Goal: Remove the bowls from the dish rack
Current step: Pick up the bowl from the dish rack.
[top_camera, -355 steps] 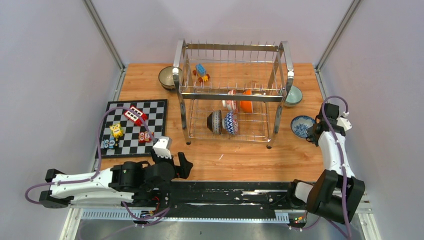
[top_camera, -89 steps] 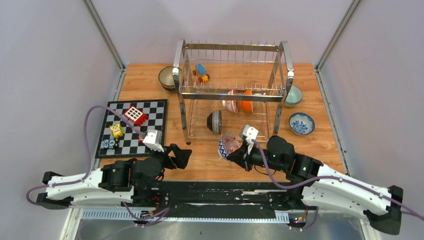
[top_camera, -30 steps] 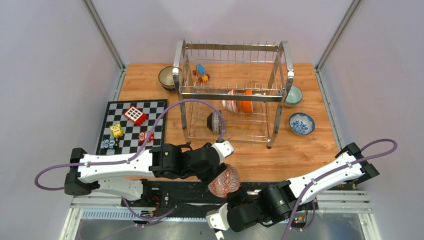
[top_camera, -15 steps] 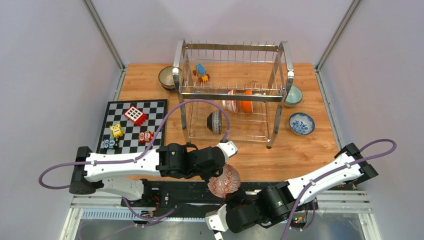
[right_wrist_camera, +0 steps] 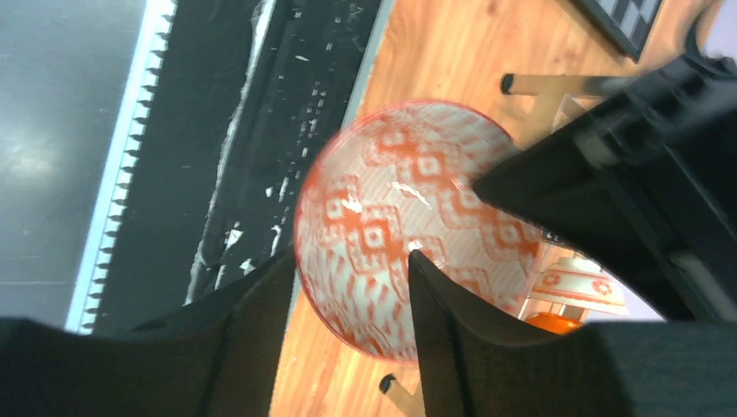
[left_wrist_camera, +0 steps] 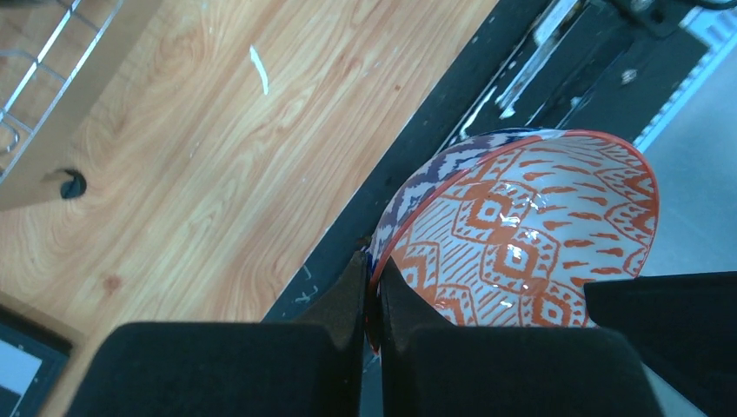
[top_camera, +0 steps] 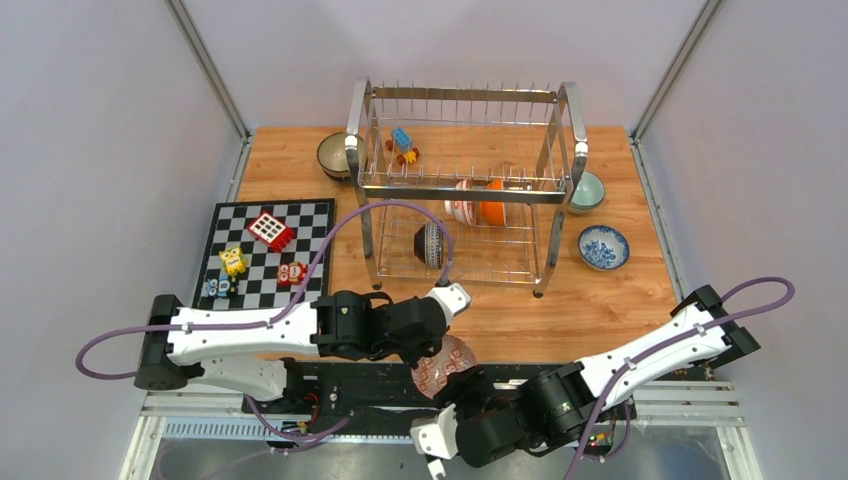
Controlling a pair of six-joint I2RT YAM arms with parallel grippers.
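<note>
A red patterned bowl (top_camera: 447, 364) hangs over the table's near edge, between the two arms. My left gripper (left_wrist_camera: 374, 291) is shut on its rim, one finger inside and one outside. My right gripper (right_wrist_camera: 348, 300) is open, its fingers standing apart on either side of the same bowl's (right_wrist_camera: 400, 208) rim without pinching it. The dish rack (top_camera: 560, 195) stands at the back centre. A dark striped bowl (top_camera: 430, 243) rests on its lower tier and orange-white bowls (top_camera: 478, 203) stand further back.
On the table are a speckled brown bowl (top_camera: 333, 153) left of the rack, a mint green bowl (top_camera: 588, 190) and a blue-white bowl (top_camera: 604, 247) to its right. A chequered board (top_camera: 318, 218) with toy blocks lies at the left. More blocks (top_camera: 403, 143) sit in the rack's top tier.
My left gripper has closed on the bowl's rim and my right gripper has opened off it. The bowl has sunk a little toward the near edge.
</note>
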